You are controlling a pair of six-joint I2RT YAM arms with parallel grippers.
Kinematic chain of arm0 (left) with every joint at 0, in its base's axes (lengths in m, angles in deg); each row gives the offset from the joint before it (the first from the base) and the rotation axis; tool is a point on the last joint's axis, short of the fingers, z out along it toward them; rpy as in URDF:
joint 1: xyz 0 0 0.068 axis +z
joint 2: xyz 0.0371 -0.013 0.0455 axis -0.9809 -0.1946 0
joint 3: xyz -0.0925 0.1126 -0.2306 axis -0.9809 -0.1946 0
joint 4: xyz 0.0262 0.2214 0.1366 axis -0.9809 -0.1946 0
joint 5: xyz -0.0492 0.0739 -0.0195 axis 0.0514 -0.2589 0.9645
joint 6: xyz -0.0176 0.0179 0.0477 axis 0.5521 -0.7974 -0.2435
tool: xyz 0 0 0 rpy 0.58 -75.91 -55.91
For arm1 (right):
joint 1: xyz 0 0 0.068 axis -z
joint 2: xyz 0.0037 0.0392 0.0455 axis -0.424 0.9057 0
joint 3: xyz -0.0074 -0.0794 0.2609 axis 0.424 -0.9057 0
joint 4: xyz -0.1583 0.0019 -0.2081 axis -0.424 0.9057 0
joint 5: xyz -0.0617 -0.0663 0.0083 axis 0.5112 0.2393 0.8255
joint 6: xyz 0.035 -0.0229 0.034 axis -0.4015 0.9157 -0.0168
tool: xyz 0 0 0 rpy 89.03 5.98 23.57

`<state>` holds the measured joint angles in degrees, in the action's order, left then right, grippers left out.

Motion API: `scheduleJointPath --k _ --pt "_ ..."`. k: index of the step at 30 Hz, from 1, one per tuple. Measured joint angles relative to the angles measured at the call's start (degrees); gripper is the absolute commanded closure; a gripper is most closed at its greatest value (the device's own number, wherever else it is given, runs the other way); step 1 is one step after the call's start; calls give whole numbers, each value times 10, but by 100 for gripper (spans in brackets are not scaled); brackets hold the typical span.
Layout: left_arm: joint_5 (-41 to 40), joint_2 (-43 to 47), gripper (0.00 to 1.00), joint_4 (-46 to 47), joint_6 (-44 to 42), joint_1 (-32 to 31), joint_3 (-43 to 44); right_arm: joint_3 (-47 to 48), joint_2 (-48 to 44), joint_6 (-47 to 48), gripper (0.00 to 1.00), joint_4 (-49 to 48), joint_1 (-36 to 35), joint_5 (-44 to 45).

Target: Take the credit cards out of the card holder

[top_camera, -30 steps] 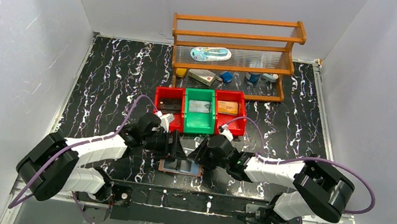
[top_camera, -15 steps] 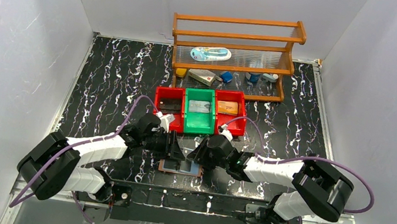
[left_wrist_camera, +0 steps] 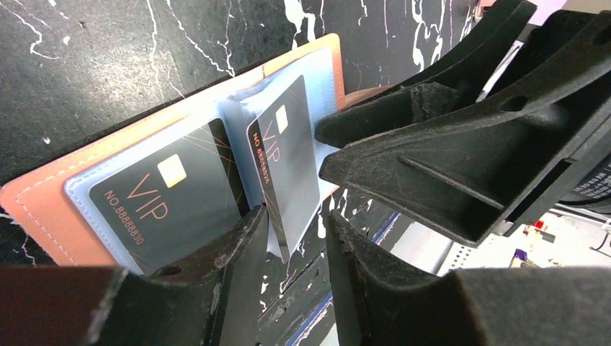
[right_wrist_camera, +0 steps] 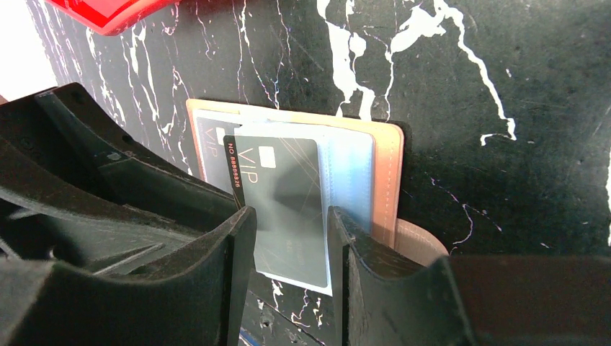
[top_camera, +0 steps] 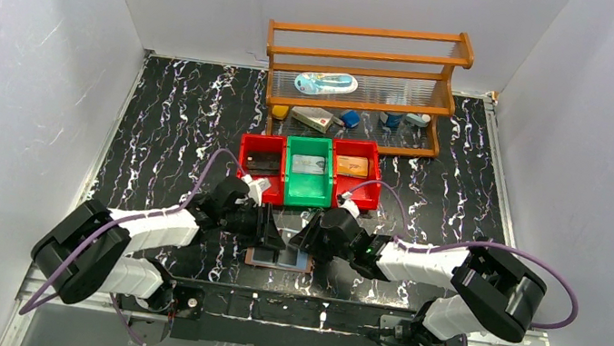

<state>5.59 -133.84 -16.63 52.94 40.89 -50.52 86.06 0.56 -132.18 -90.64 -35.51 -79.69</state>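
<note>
The card holder (top_camera: 279,259) lies open on the black marble table near the front edge, pinkish-brown with clear blue sleeves. In the left wrist view a black VIP credit card (left_wrist_camera: 169,198) lies flat in one sleeve. A second black card (left_wrist_camera: 284,162) stands up in a raised sleeve. My left gripper (left_wrist_camera: 297,216) is open, with that sleeve's lower edge between its jaws, close to the left finger. My right gripper (right_wrist_camera: 291,213) is open, its jaws either side of the same raised sleeve and card (right_wrist_camera: 284,194). Both grippers meet over the holder, left (top_camera: 272,234) and right (top_camera: 304,239).
Behind the grippers stand three bins in a row: a red bin (top_camera: 249,148) with a black card, a green bin (top_camera: 312,145) with a silver-grey card, a red bin (top_camera: 357,146) with an orange card. A wooden shelf (top_camera: 367,53) with small items stands at the back.
The left arm has shifted slightly. Both grippers stay low over the open card holder.
</note>
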Motion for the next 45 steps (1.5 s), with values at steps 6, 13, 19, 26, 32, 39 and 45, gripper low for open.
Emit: scheduleJointPath --k 6,13,19,26,32,39,45 --pt "3 -12 67 17 10 0 -9 0 0 0 50 0 0 0" --pt "3 -23 79 41 29 0 -22 0 0 0 51 0 0 0" --pt "2 -28 89 59 40 0 -29 0 0 0 51 0 0 0" --pt "-3 -24 91 49 40 0 -29 0 0 0 51 0 1 0" --pt "-14 5 91 13 25 0 -29 0 0 0 53 1 1 -2" --pt "-10 5 80 13 19 0 -28 0 0 0 52 1 2 -2" --pt "0 -34 91 68 42 0 -32 0 1 0 52 1 2 -3"
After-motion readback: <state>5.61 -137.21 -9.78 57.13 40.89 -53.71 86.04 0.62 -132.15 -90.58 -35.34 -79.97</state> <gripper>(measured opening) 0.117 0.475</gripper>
